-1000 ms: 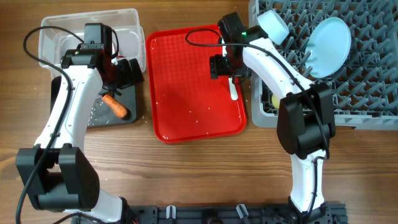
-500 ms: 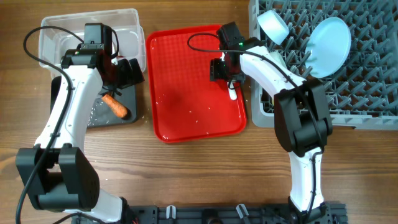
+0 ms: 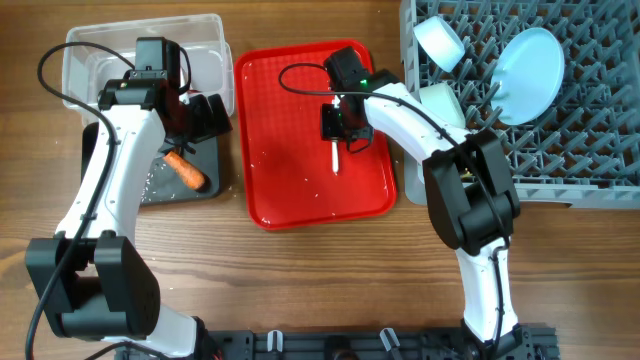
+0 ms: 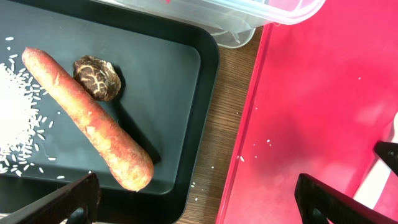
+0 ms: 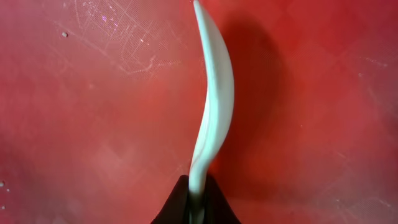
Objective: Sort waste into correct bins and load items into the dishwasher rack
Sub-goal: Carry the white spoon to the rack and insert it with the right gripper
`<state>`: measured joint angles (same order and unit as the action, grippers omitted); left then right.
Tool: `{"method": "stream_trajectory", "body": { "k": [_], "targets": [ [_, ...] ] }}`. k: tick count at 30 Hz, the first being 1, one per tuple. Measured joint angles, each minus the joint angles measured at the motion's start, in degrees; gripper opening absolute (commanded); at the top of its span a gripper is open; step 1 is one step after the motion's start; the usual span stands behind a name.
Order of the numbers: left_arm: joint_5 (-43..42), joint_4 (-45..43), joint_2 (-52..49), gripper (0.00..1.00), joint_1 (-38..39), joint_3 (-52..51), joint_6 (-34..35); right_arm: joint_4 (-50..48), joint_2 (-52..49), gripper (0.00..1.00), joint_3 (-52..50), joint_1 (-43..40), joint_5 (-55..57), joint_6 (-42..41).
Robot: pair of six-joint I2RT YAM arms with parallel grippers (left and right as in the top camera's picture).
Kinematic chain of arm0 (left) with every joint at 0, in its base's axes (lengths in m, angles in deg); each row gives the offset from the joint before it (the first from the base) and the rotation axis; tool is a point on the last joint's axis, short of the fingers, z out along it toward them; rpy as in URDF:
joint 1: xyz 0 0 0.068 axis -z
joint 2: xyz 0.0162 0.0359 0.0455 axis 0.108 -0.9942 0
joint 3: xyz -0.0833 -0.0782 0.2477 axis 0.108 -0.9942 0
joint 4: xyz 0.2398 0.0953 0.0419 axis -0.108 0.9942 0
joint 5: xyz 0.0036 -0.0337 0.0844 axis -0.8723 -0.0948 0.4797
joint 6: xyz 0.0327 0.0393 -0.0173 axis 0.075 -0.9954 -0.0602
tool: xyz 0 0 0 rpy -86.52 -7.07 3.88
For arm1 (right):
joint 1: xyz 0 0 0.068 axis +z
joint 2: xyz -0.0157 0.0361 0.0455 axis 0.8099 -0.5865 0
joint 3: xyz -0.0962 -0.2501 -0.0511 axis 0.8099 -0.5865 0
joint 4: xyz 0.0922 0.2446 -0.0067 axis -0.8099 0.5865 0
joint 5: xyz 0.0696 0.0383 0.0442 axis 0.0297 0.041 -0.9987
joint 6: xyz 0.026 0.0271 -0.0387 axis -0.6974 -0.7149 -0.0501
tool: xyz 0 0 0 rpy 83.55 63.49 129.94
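My right gripper (image 3: 338,128) is over the middle of the red tray (image 3: 300,190), shut on the middle of the white spoon (image 5: 215,93). The spoon (image 3: 336,156) lies along the tray (image 5: 93,124), pinched edge-on at my right gripper (image 5: 196,200). My left gripper (image 4: 199,202) stands wide open over the black bin's (image 4: 168,81) right rim with nothing between its fingers. In that bin lie an orange carrot stick (image 4: 87,118), a brown lump (image 4: 96,78) and white rice (image 4: 15,124). The clear bin (image 3: 140,50) sits behind it. In the grey rack (image 3: 570,150) stand a pale-blue plate (image 3: 528,75) and two bowls (image 3: 440,42).
A few rice grains are scattered on the red tray (image 4: 311,93) and on the wood strip between it and the black bin (image 3: 190,185). The rack's left wall stands just right of the red tray. The left arm (image 3: 110,180) lies over both bins.
My right gripper has shut on the white spoon and carried it left, from the red tray's right edge to its middle. The left arm has not moved.
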<state>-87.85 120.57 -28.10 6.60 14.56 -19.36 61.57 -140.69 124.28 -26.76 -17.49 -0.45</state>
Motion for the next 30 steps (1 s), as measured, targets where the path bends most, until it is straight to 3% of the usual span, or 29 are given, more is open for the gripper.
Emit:
{"method": "stream_trajectory", "body": {
  "k": [8, 15, 18, 25, 30],
  "targets": [
    [0.0, 0.0, 0.0, 1.00, 0.0, 0.0, 0.0, 4.9, 2.8, 0.04, 0.2, -0.7, 0.0, -0.1],
    [0.0, 0.0, 0.0, 1.00, 0.0, 0.0, 0.0, 9.7, 27.6, 0.05, 3.1, -12.4, 1.8, 5.9],
    [0.0, 0.0, 0.0, 1.00, 0.0, 0.0, 0.0, 14.6, 35.0, 0.04, 3.7, -19.4, 8.0, 10.1],
    [0.0, 0.0, 0.0, 1.00, 0.0, 0.0, 0.0, 17.7, 31.8, 0.04, 3.5, -28.3, 14.1, 23.3],
    [0.0, 0.0, 0.0, 1.00, 0.0, 0.0, 0.0, 17.5, 22.6, 0.04, 3.3, -30.9, 14.6, 29.6]
  ]
}}
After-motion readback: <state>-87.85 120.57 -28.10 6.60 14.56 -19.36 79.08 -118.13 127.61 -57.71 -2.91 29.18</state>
